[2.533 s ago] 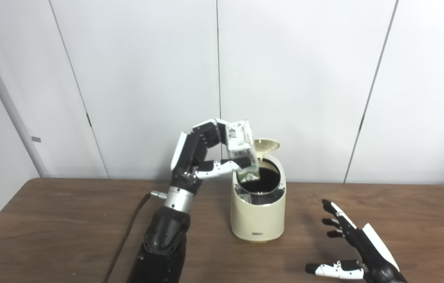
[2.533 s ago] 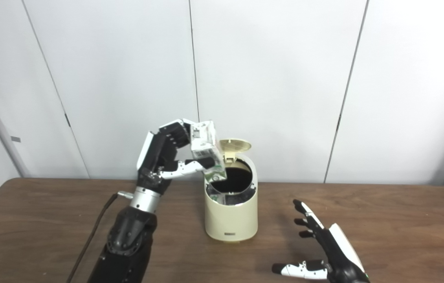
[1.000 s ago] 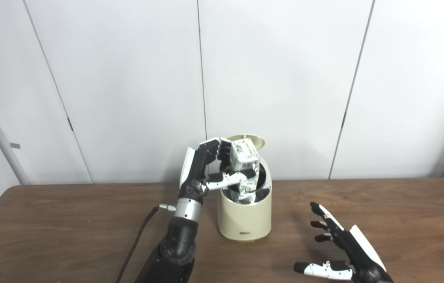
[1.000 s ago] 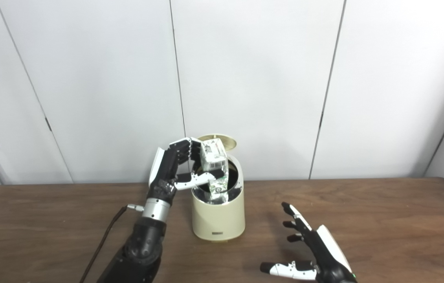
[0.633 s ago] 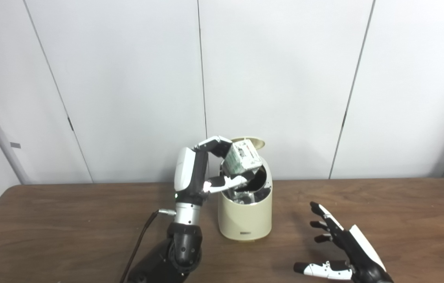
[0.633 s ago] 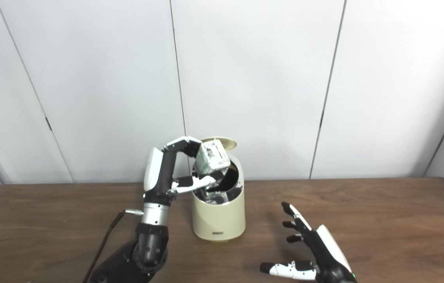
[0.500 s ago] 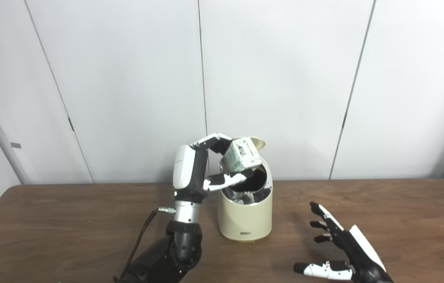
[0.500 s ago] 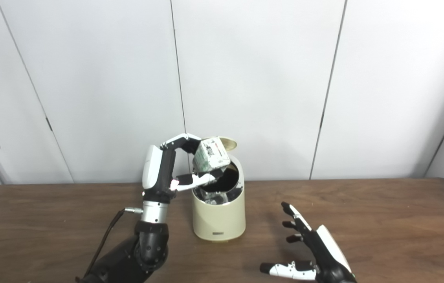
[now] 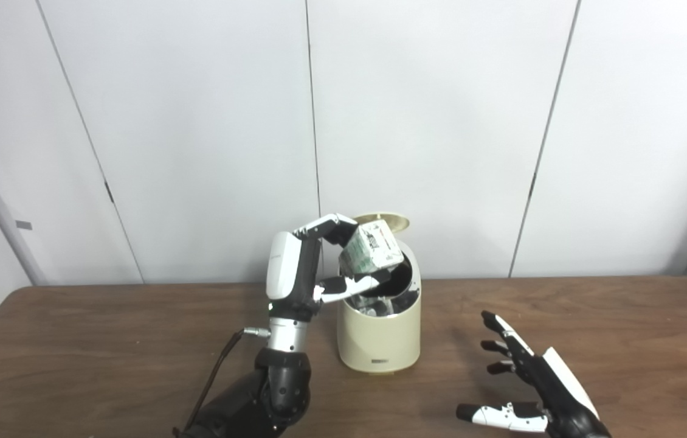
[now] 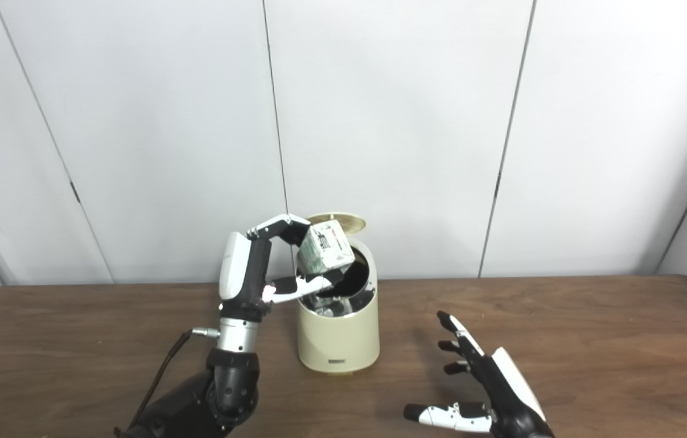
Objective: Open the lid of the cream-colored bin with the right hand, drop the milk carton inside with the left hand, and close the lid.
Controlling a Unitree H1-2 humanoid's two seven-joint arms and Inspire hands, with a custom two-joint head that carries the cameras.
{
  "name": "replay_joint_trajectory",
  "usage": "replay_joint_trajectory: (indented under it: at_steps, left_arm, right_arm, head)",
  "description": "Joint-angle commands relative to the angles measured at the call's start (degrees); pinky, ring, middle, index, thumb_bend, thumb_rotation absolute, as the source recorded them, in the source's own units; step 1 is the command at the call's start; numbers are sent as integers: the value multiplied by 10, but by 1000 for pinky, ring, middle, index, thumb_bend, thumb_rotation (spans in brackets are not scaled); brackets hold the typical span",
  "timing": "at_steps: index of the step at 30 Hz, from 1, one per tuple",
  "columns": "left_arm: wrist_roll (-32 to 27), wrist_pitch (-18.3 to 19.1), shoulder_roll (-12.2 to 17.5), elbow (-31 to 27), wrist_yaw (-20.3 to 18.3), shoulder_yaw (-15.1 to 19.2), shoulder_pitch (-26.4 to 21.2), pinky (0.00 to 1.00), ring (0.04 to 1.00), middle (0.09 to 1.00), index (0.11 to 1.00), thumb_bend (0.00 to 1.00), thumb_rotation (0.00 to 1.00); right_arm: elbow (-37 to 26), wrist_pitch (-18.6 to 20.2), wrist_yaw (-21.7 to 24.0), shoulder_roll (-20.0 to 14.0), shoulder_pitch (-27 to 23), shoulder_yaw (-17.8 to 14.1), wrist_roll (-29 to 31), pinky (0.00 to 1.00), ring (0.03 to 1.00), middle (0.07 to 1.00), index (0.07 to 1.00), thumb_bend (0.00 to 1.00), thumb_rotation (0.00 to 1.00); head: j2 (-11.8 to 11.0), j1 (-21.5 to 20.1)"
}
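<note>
The cream-colored bin (image 9: pixel 379 337) stands on the brown table with its round lid (image 9: pixel 383 219) tipped up at the back and its dark mouth showing. A white and green milk carton (image 9: pixel 371 254) sits tilted partly inside the bin's mouth, held between the fingers and thumb of my left hand (image 9: pixel 319 258). My right hand (image 9: pixel 535 392) rests low over the table to the right of the bin, open, fingers spread, holding nothing.
A dark cable (image 9: pixel 216 371) runs along the table from my left wrist toward the front edge. White wall panels stand right behind the table (image 9: pixel 623 340). The bin sits near the table's back edge.
My left wrist has turned upright and the carton has come down from above the bin and now sits partly inside its mouth. The right hand has barely moved.
</note>
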Motion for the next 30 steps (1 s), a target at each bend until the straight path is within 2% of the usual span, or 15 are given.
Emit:
replay_joint_trajectory:
  at_steps: [1,11,15,20,23,30]
  left_arm:
    - [-6,-17,9,-20,-2,5,-32,509,462,500,496,505,0]
    - [-28,-17,8,-39,-56,14,-18,487,453,503,500,505,0]
    - [-41,-17,3,-49,-90,26,-10,483,451,504,494,505,0]
    - [-58,-17,-8,-67,-151,49,7,491,456,502,499,505,0]
    - [-55,-17,-13,-73,-164,57,13,495,457,499,494,505,0]
    - [-52,-17,-18,-75,-182,71,18,494,457,501,496,505,0]
  right_arm:
    - [-21,-24,-6,-8,-15,-5,5,707,862,957,971,770,333]
    - [-28,-19,-8,-5,-15,-6,5,701,860,954,964,772,307]
    - [-27,-18,-8,-4,-16,-5,5,705,862,957,966,768,306]
    - [-32,-13,-7,-2,-16,-4,3,713,865,960,967,764,301]
    - [-39,-7,-6,-1,-15,-3,1,714,866,960,968,758,287]
    - [-30,-18,-8,-3,-12,-6,6,710,865,958,966,765,300]
  head:
    - [1,0]
    - [9,-1]
    - [10,-2]
    - [12,-5]
    - [12,-5]
    - [15,-4]
